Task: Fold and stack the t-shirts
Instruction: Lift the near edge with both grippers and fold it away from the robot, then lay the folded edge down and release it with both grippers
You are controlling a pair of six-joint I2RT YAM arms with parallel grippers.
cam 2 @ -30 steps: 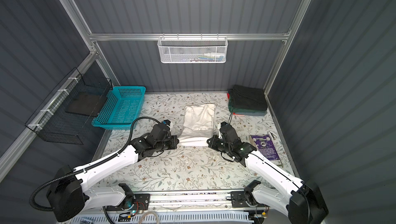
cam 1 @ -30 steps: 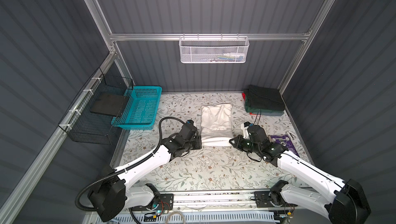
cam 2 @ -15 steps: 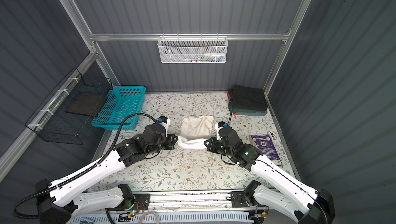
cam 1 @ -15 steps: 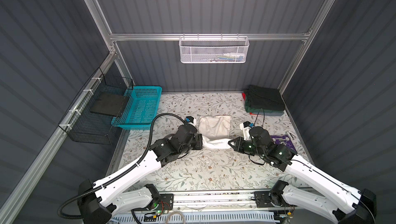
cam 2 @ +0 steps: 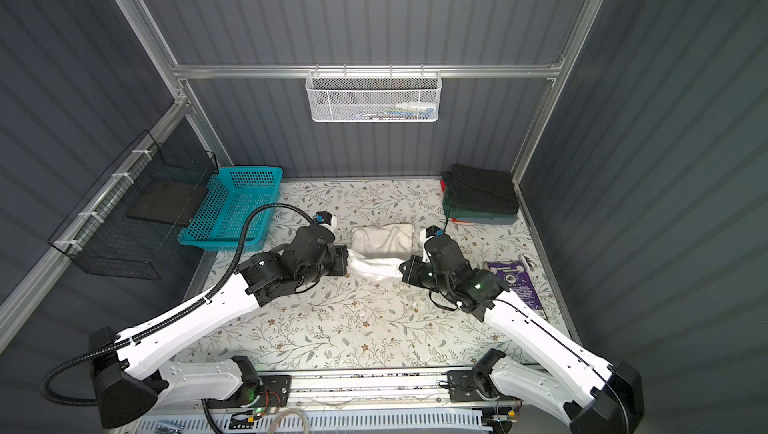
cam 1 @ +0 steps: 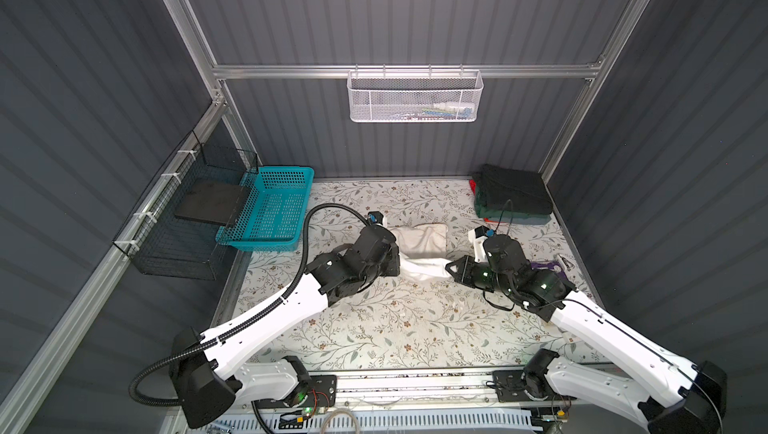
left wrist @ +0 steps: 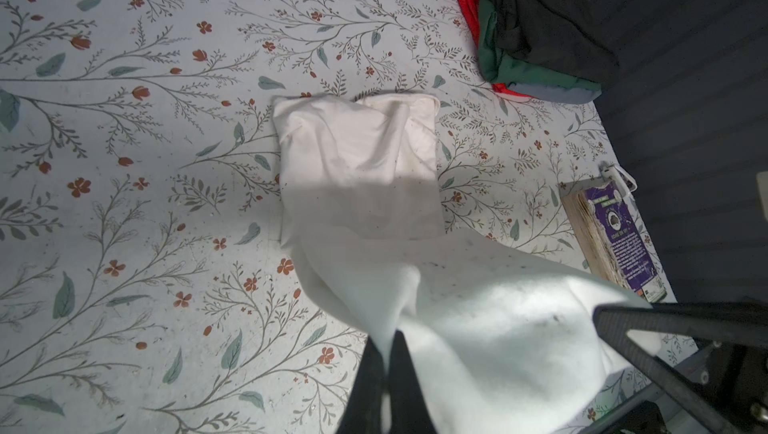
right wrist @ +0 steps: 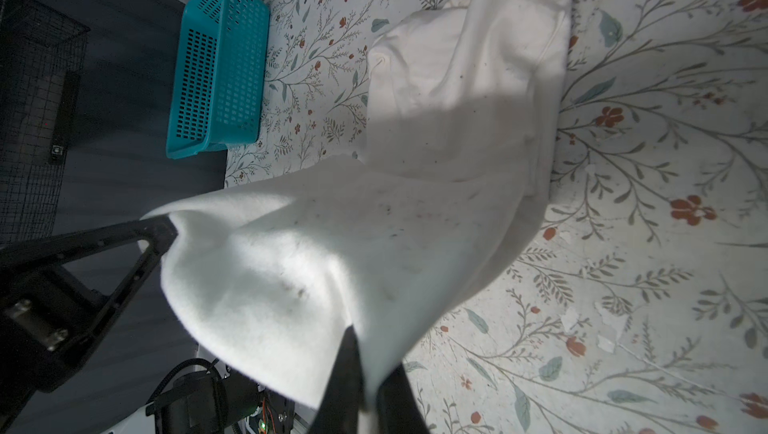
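A teal basket (cam 1: 270,207) sat at the tabletop's back left corner. Near the middle, the left claw (left wrist: 386,369) was pinching one near corner of the off-white t-shirt (cam 1: 422,238). The right claw (right wrist: 370,373) was pinching the other corner, so the near hem hung raised between them. The rest of the shirt lay on the tabletop. A stack of folded shirts (cam 1: 513,195) waited in the back right corner, and a purple book (cam 2: 513,282) lay by the right edge.

The step appeared to be the fold in half. The next move would likely call for both claws to carry the hem level toward the back edge, then let go.

A second earlier the shirt had lain flat and longer, with both claws low at its hem.
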